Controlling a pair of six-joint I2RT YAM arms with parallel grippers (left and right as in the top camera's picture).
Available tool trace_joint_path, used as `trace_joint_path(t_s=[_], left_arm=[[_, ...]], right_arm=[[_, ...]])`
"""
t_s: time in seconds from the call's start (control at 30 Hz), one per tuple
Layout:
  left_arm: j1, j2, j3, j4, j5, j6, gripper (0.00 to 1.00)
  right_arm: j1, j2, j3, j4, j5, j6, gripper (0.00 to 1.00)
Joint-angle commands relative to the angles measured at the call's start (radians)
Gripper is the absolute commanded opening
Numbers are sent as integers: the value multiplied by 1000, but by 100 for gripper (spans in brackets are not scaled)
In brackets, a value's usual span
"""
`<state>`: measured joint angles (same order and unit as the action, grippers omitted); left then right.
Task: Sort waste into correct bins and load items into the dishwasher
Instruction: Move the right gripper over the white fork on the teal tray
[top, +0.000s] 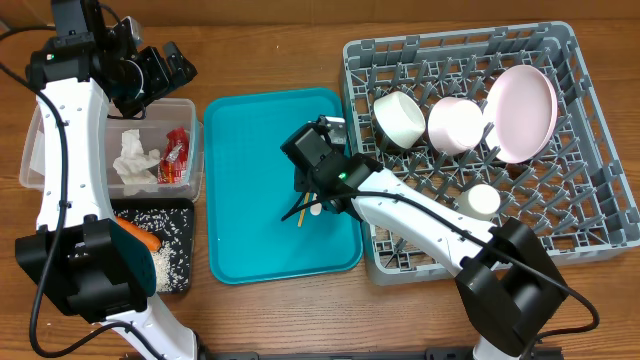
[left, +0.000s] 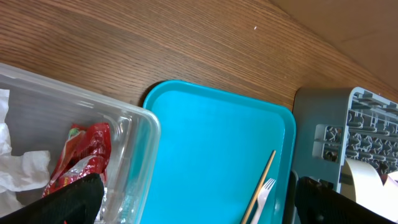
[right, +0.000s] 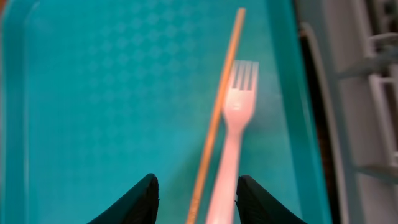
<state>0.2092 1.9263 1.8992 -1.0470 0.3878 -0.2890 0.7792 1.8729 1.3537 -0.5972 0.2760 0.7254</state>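
Here, right pincer part-open, straddling fork, chopstick

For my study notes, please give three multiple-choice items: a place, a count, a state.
1. How many round white bowls stand in the grey pegged plastic rack? A one; B four; C two.
2. Where does the white plastic fork lie? A in the rack; B on the teal rectangular tray; C in a bowl.
3. The left gripper is: A open; B shut on the fork; C shut on a bowl.
Key: 1 C, two side by side; 2 B, teal beneath it; 3 A, jaws apart.
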Motion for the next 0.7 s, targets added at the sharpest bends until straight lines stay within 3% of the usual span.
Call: trace_joint_path(t_s=[0.0, 0.67], left_arm=[[-9, -17, 21, 0, -6, -10, 100], [-10, -17, 21, 0, -6, -10, 100]], right_arm=[[-2, -10, -8, -7, 81, 35, 42], [52, 54, -5, 8, 153, -26, 48]])
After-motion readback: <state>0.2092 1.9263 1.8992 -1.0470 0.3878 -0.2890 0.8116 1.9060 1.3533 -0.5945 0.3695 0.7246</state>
